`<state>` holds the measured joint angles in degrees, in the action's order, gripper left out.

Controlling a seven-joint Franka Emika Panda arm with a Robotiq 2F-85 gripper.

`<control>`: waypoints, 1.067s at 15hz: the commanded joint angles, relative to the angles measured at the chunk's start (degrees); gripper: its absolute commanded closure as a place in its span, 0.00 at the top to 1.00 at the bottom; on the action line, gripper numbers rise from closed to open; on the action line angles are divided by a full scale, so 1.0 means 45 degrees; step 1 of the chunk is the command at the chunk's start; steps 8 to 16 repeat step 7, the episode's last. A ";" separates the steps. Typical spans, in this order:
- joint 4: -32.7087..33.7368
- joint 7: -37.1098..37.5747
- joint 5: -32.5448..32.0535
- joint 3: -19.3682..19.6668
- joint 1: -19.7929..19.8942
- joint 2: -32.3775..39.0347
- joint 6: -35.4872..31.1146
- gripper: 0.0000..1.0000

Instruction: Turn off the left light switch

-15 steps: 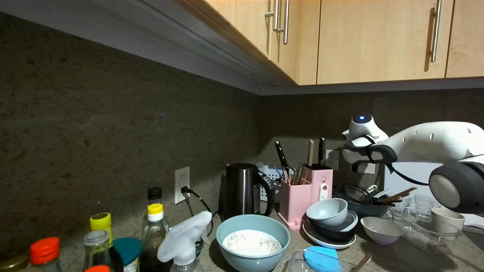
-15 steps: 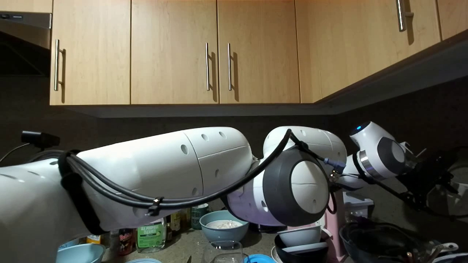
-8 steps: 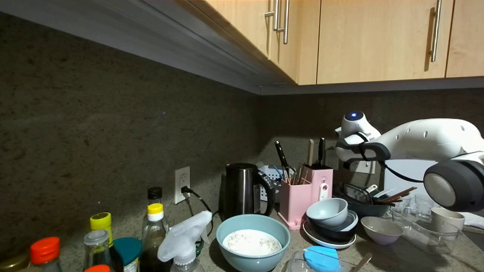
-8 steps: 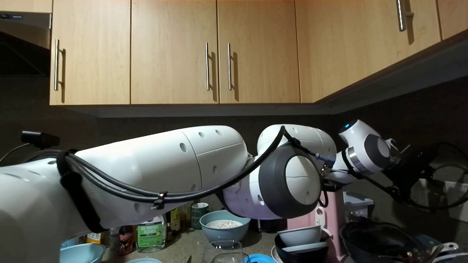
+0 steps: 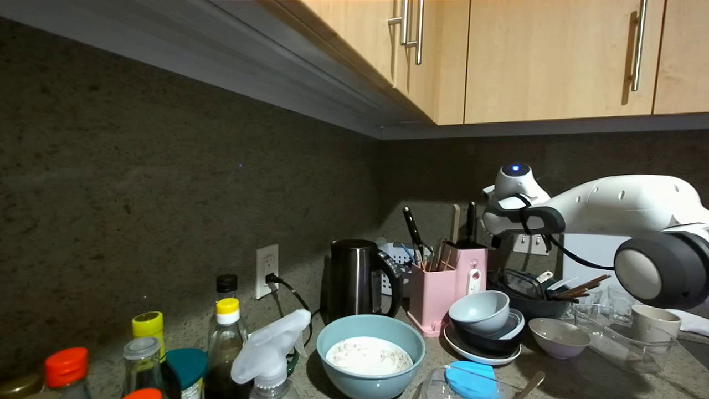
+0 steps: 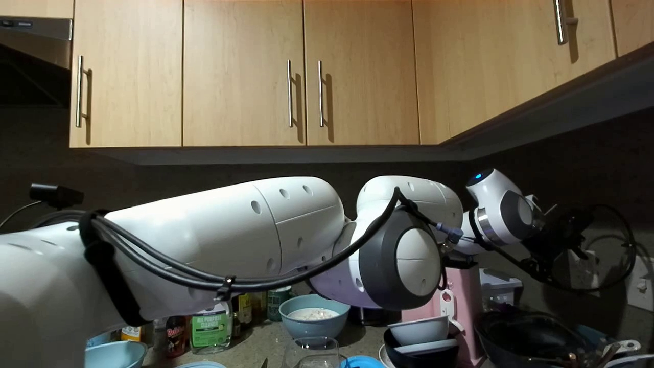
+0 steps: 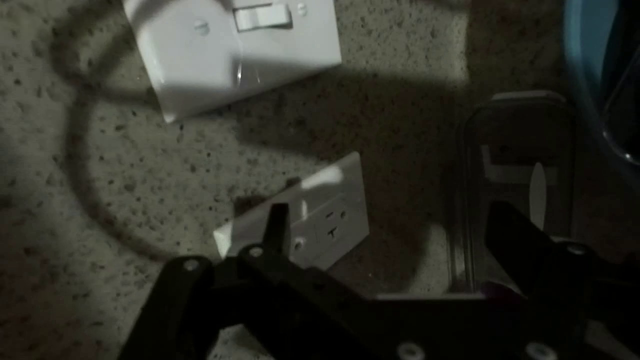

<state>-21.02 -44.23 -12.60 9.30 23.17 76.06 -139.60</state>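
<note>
At the top of the wrist view a white switch plate (image 7: 195,65) is cut off by the frame edge. The left light switch (image 7: 262,17), the toggle nearest the outlet, shows on it. That plate also appears behind the arm in an exterior view (image 5: 530,244), and at the right edge in an exterior view (image 6: 641,283). My gripper (image 7: 390,210) stands open, its dark fingers wide apart with nothing between them. The left finger overlaps the outlet plate (image 7: 345,200) in the picture; whether they touch cannot be told. The switch lies beyond the fingertips, up and left in the wrist view.
A clear container (image 7: 520,130) and a blue rim (image 7: 585,45) lie right in the wrist view. Below the arm stand a pink knife block (image 5: 471,271), stacked bowls (image 5: 479,313) and a dark pan (image 6: 526,332). Wooden cabinets (image 5: 559,61) hang above; a black cable (image 6: 631,240) loops beside the gripper.
The wrist and gripper have shifted left in both exterior views. More of the switch plate now shows beside the arm, and the outlet plate has come clear beside the gripper in an exterior view.
</note>
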 commanded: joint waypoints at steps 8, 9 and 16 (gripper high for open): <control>-0.0342 0.0039 0.0030 0.0059 -0.0149 -0.0194 -0.0322 1.00; -0.0342 0.0039 0.0030 0.0059 -0.0149 -0.0194 -0.0322 1.00; -0.0342 0.0039 0.0030 0.0059 -0.0149 -0.0194 -0.0322 1.00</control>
